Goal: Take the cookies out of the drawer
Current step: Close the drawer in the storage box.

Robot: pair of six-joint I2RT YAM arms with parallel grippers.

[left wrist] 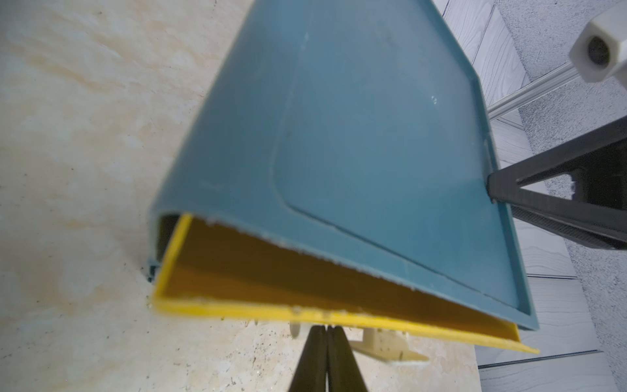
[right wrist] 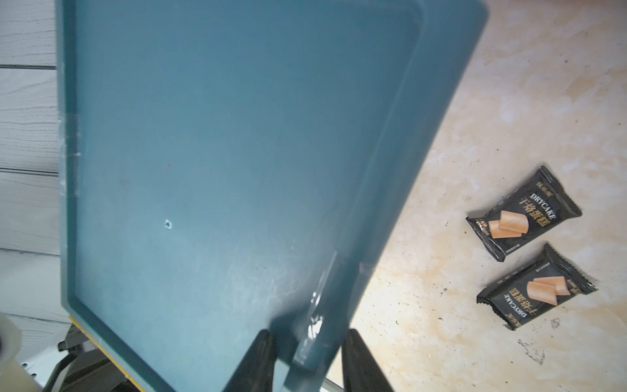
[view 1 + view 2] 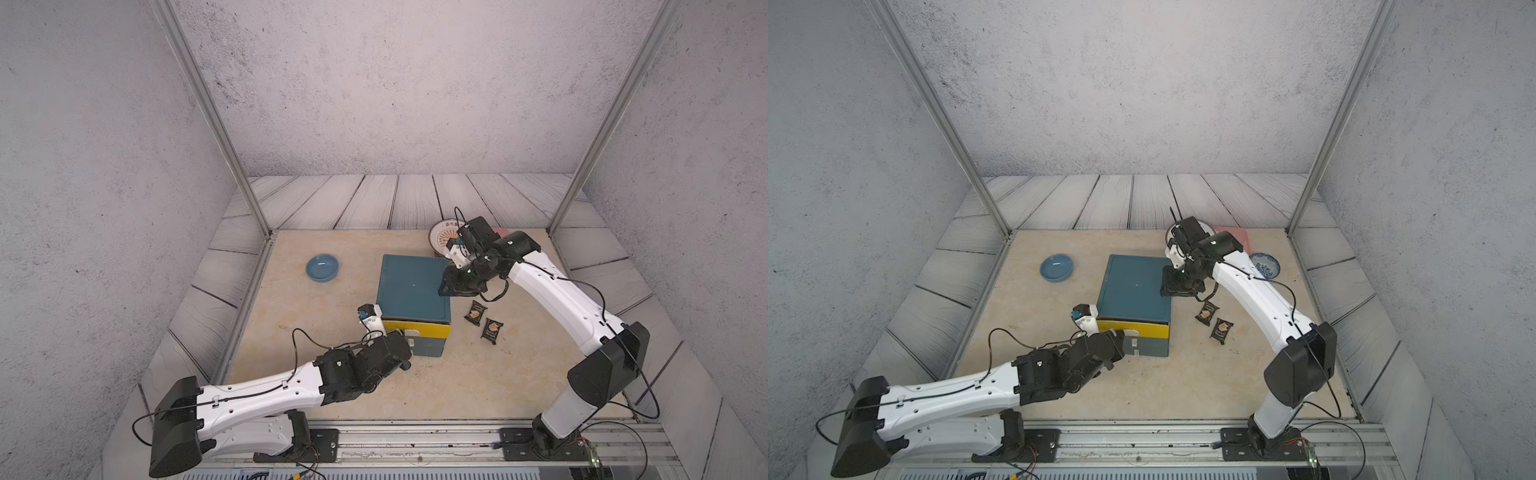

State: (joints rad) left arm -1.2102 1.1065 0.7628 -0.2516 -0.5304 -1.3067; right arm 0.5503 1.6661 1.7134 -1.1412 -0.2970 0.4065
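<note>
- Lying flat on the worktop [image 3: 332, 386], just right of the teal cabinet [image 3: 411, 286], are two cookies [image 2: 524, 213] in black wrappers printed with tan biscuits.
- The far packet [image 3: 475, 312] sits close to the cabinet's side. The near packet [image 3: 492, 331] lies just beside it, toward the robot, and neither is touched by an arm.
- The yellow drawer [image 3: 419, 328] is the upper one and stands pulled out a little from the cabinet front. The left wrist view shows only a slit of its yellow inside, so its contents cannot be told.
- Below it, the grey-blue lower drawer [image 3: 430, 347] sits flush.
- The left arm [image 3: 266, 395] reaches to the drawer front. Its left jaws are all but closed, fingers [image 1: 314, 359] pressed side by side with nothing seen between them. Their tips are at the yellow lip, beside the cream handle [image 1: 383, 346].
- The right arm [image 3: 557, 291] bends over the cabinet. Its right jaws straddle the cabinet's right top rim, one of the fingers [image 2: 258, 359] on the recessed top and the other down the outer wall, without clamping that edge.
- A blue bowl [image 3: 322, 268] stands well to the left of the cabinet.
- A patterned plate [image 3: 440, 237] lies behind the cabinet.
</note>
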